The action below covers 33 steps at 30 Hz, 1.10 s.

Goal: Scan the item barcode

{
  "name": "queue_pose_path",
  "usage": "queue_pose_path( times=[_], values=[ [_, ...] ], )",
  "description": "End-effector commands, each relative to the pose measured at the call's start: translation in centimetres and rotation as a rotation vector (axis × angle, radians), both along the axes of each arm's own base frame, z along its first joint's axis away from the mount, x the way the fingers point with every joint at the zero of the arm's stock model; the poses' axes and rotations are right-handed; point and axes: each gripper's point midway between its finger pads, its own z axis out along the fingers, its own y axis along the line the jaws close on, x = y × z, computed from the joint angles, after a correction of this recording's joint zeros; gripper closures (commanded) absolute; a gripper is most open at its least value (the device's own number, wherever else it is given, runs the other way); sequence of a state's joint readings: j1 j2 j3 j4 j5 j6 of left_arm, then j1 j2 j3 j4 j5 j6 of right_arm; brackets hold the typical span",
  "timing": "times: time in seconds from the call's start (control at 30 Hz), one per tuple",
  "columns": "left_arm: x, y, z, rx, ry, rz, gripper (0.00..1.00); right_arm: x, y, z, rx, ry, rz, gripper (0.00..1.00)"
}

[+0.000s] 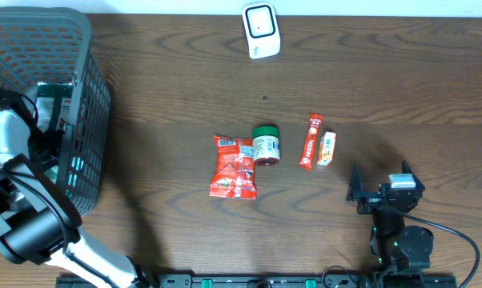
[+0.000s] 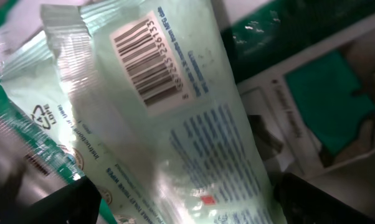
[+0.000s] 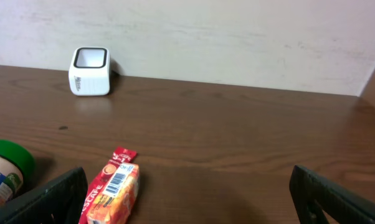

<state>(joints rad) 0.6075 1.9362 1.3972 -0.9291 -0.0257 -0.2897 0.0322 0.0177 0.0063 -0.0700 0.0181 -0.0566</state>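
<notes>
Between the left fingers [image 2: 63, 205], which stand apart down inside the basket [image 1: 93, 88], lies a pale green packet [image 2: 175, 124], barcode [image 2: 144, 61] facing up. Whether they press on it I cannot tell. Boxes [image 2: 324, 99] lie under it. Across the worktop [image 1: 185, 72], the right fingers [image 3: 50, 196] are spread wide with nothing between them. To the left of them sit a small orange carton [image 1: 326, 149], a red stick sachet [image 1: 310, 142], a green-lidded jar [image 1: 266, 145] and a red pouch [image 1: 234, 166]. At the far edge stands the white scanner [image 1: 261, 30].
</notes>
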Motion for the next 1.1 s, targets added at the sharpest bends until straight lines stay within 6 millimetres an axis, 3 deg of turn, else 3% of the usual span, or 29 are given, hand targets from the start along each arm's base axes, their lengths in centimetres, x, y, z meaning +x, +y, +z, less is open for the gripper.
queue_pose_path(
  times=[0.0,0.23,0.4,0.8,0.93,1.07],
  values=[
    [0.8,-1.2,-0.9,-0.055,-0.012,-0.123,0.09,0.0,0.0,0.0,-0.009,-0.001,0.002,0.01],
    [1.1,-2.2,-1.1,-0.040,0.011,-0.177,0.08,0.0,0.0,0.0,-0.009,-0.001,0.002,0.01],
    [1.5,-1.2,-1.9,0.043,0.010,-0.189,0.08,0.0,0.0,0.0,-0.009,-0.001,0.002,0.01],
    [3.3,0.2,-1.7,0.111,-0.042,-0.255,0.09,0.0,0.0,0.0,-0.009,-0.001,0.002,0.01],
    [2.9,0.7,-1.6,0.139,-0.020,-0.252,0.15,0.0,0.0,0.0,-0.009,-0.001,0.002,0.01],
    [2.9,0.7,-1.6,0.137,-0.018,-0.252,0.33,0.0,0.0,0.0,-0.009,-0.001,0.002,0.01]
  ],
)
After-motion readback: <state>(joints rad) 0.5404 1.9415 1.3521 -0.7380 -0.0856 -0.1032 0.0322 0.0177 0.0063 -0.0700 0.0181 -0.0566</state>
